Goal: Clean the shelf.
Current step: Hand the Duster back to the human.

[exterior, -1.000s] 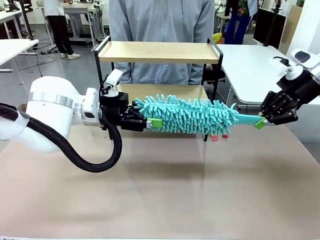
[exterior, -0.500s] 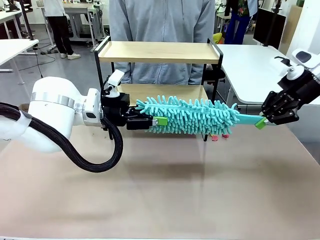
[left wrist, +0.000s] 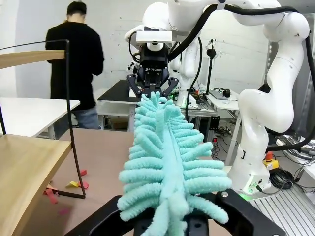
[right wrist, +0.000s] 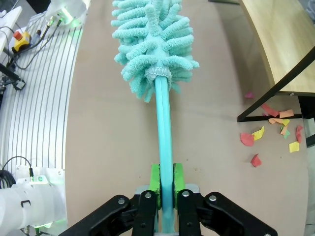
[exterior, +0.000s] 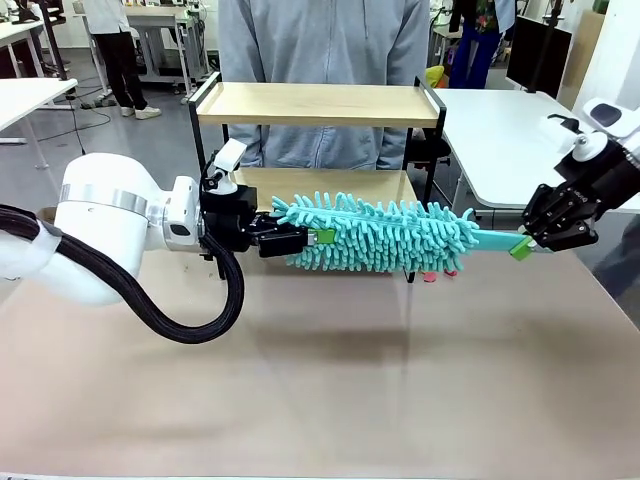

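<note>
Spanning both arms, the teal duster (exterior: 375,235) lies crosswise just before the shelf (exterior: 318,104), head clamped in the left gripper (exterior: 318,238), handle clamped in the right gripper (exterior: 520,244).

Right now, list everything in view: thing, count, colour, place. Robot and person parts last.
shelf: one, light wood boards in a black frame, far side of the table
duster: one, teal, held level in front of the shelf
paper scraps: several, red, yellow and orange, on the table by a shelf leg
table: one, brown top
left pincer: shut on the duster's fluffy end
right pincer: shut on the duster's handle
person: one, grey top, behind the shelf
</note>
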`<state>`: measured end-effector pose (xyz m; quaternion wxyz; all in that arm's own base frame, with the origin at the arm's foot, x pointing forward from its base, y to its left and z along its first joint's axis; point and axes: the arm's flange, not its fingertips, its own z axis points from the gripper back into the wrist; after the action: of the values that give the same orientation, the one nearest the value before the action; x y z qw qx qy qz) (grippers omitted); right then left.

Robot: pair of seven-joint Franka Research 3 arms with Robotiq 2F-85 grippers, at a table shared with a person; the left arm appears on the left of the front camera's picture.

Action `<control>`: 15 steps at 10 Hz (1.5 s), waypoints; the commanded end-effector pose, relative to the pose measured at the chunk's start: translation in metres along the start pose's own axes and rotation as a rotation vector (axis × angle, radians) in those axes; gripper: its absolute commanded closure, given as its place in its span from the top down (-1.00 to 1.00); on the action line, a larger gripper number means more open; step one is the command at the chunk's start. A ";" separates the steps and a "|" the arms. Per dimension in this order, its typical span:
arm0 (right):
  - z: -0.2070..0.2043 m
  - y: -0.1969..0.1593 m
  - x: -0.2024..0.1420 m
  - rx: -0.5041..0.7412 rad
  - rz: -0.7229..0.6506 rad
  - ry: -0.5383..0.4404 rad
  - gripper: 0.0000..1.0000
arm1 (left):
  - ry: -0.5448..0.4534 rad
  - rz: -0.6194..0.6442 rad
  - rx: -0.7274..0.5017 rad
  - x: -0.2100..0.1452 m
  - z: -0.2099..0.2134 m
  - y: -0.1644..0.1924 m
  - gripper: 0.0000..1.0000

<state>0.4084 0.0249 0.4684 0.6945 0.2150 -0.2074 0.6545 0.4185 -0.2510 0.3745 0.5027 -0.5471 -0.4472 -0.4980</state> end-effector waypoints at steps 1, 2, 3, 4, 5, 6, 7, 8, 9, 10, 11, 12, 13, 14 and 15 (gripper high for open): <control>0.000 -0.001 0.002 -0.016 0.013 -0.024 -0.74 | 0.007 0.010 -0.031 0.005 0.000 -0.005 -1.00; 0.000 -0.001 0.002 -0.016 0.013 -0.024 -0.74 | 0.009 0.011 -0.035 0.004 0.000 -0.005 -1.00; 0.000 -0.001 0.002 -0.016 0.013 -0.024 -0.74 | -0.005 -0.024 -0.014 0.003 -0.002 -0.008 -1.00; 0.000 -0.001 0.002 -0.016 0.013 -0.024 -0.74 | 0.047 0.030 -0.073 0.005 0.001 -0.020 -1.00; 0.000 -0.001 0.002 -0.016 0.013 -0.024 -0.74 | 0.001 -0.003 -0.001 0.001 0.000 0.000 -1.00; 0.000 -0.001 0.002 -0.016 0.013 -0.024 -0.74 | 0.001 -0.003 -0.001 0.001 0.000 0.000 -1.00; -0.001 0.001 0.001 0.006 0.002 0.000 0.40 | 0.001 -0.003 -0.001 0.001 0.000 0.000 -1.00; 0.007 0.003 0.003 0.007 0.000 -0.029 0.40 | 0.001 -0.003 -0.001 0.001 0.000 0.000 -1.00; 0.017 0.006 0.003 -0.001 -0.008 -0.050 1.00 | 0.001 -0.003 -0.001 0.001 0.000 0.000 -1.00; 0.031 0.009 0.003 -0.006 -0.012 -0.093 0.48 | 0.001 -0.003 -0.001 0.001 0.000 0.000 -1.00; 0.043 0.012 0.001 -0.016 -0.034 -0.138 1.00 | 0.001 -0.003 -0.001 0.001 0.000 0.000 -1.00; 0.060 0.016 -0.003 -0.031 -0.044 -0.213 1.00 | 0.001 -0.003 -0.001 0.001 0.000 0.000 -1.00; 0.075 0.019 -0.009 -0.056 -0.070 -0.269 1.00 | 0.001 -0.003 -0.001 0.001 0.000 0.000 -1.00; 0.094 0.022 -0.020 -0.114 -0.131 -0.331 1.00 | 0.001 -0.003 -0.001 0.001 0.000 0.000 -1.00; 0.113 0.027 -0.032 -0.168 -0.182 -0.398 1.00 | 0.001 -0.003 -0.001 0.001 0.000 0.000 -1.00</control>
<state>0.3808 -0.0537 0.5391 0.7036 0.2871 -0.3378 0.5553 0.4181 -0.2498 0.3730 0.5061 -0.5469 -0.4400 -0.5011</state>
